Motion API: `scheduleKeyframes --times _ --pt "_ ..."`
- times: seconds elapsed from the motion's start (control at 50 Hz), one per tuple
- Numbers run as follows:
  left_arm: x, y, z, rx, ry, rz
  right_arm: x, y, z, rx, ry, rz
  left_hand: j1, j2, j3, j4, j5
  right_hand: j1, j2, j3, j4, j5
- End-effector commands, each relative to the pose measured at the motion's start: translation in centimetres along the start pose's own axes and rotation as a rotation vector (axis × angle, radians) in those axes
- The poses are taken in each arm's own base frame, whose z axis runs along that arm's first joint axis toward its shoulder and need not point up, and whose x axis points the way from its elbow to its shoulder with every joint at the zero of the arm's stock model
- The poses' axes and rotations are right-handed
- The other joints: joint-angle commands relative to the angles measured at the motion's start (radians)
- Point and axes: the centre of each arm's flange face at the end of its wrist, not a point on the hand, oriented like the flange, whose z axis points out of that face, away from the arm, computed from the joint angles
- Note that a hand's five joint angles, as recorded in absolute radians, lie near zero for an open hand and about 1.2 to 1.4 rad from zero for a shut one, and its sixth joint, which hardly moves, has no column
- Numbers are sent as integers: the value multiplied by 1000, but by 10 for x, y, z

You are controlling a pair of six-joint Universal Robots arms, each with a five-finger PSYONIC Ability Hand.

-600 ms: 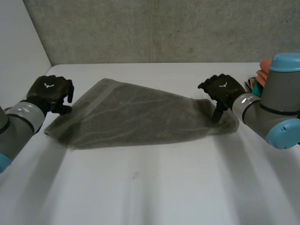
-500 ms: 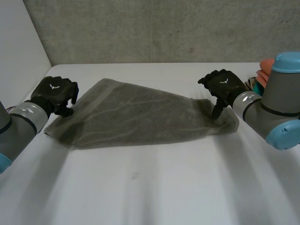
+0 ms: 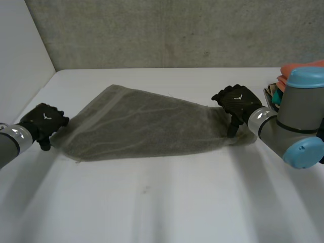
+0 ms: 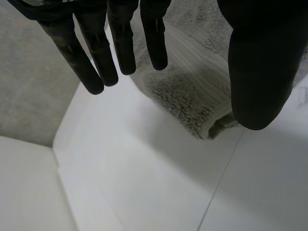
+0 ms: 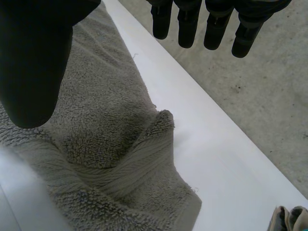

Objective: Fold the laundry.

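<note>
Your left hand (image 3: 43, 120) has come off the far left edge of the grey towel (image 3: 152, 126). It has dropped back toward the robot's body and now sits low over the counter (image 3: 162, 202), just beside the towel's near left corner. Your right hand (image 3: 237, 101) has barely shifted and is at the towel's right end, as before. The towel lies as it did, spread flat across the middle of the counter, wide at the left and narrowing toward the right.

In the left wrist view the fingers (image 4: 122, 43) are straight and slightly spread, with the thumb (image 4: 260, 72) well apart from them and nothing pinched. The towel's thick, turned-over corner lies on the counter in the gap between them, and you cannot tell whether either touches it.

In the right wrist view the fingers are straight, side by side and clear of the thumb, holding nothing. They hang over bare counter just past the towel's far edge, while the thumb is over the towel. A rucked-up corner of it lies under the palm.

A heap of coloured cloth (image 3: 284, 71) sits at the counter's right edge, behind the right arm
</note>
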Motion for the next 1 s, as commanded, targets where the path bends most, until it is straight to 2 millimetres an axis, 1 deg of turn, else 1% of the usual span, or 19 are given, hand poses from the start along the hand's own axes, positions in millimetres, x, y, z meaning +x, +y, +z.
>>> scheduleKeyframes --times 0.02,0.12,0.2,0.3,0.32,0.34,0.38,0.54,0.62,0.64,0.7,0.72,0.78,0.82,0.86,0.88,0.94,0.96,1.0 --pt "2 13 17 7 28 -26 -6 4 0 2 -12 4 169 164 162 160 158 -48 -34 -31 -31 -47" --pt "0 18 24 -10 17 -23 -13 7 0 -2 -32 5 275 270 268 266 264 -48 -34 -31 -31 -47" --pt "-2 16 28 10 6 -27 -15 9 1 -1 -49 9 313 308 306 304 302 -48 -34 -31 -31 -47" --pt "2 16 34 24 14 -30 -15 11 1 -2 -58 23 448 443 441 439 437 -48 -34 -31 -31 -47" --pt "2 17 35 25 17 -31 -16 11 0 -2 -62 26 515 510 508 506 504 -48 -34 -31 -31 -47" --pt "3 15 35 28 21 -32 -15 11 0 -4 -68 33 711 705 704 701 700 51 64 68 68 52" --pt "4 14 35 28 31 -35 -15 11 0 -1 -75 36 929 923 921 919 918 119 133 136 136 120" --pt "-4 -8 22 60 23 -77 -18 11 -8 -28 -150 -1 930 924 923 920 919 277 291 295 295 278" --pt "-11 -26 12 98 3 -150 -23 11 -13 -55 -183 -48 930 924 923 920 919 448 461 465 465 449" --pt "-15 -35 8 121 -9 -181 -25 13 -14 -68 -193 -58 930 924 923 920 919 494 508 512 512 495" --pt "-20 -47 4 151 -27 -228 -31 15 -14 -75 -207 -71 930 924 923 920 919 501 515 518 518 502" --pt "-21 -52 3 166 -32 -258 -36 19 -12 -86 -216 -74 930 924 923 920 919 498 512 515 515 499" --pt "-25 -58 2 187 -47 -289 -40 25 -11 -103 -221 -74 930 924 923 920 919 501 515 518 518 502" --pt "-26 -63 1 197 -58 -307 -43 30 -7 -115 -214 -75 930 924 923 920 919 547 561 565 565 548" --pt "-27 -65 1 197 -65 -312 -43 32 -5 -112 -203 -80 930 924 923 920 919 644 658 661 661 645" --pt "-29 -67 0 200 -73 -317 -44 33 -1 -103 -185 -84 930 924 923 920 919 807 821 825 825 808" --pt "-33 -72 -3 207 -89 -317 -43 36 3 -98 -160 -94 930 924 923 920 919 985 999 1002 1002 986" --pt "-35 -74 -6 210 -98 -322 -43 36 5 -91 -146 -104 930 924 923 920 919 1172 1185 1189 1189 1173" --pt "-39 -78 -10 220 -110 -325 -39 35 6 -90 -124 -106 930 924 923 920 919 1174 1187 1191 1191 1175"
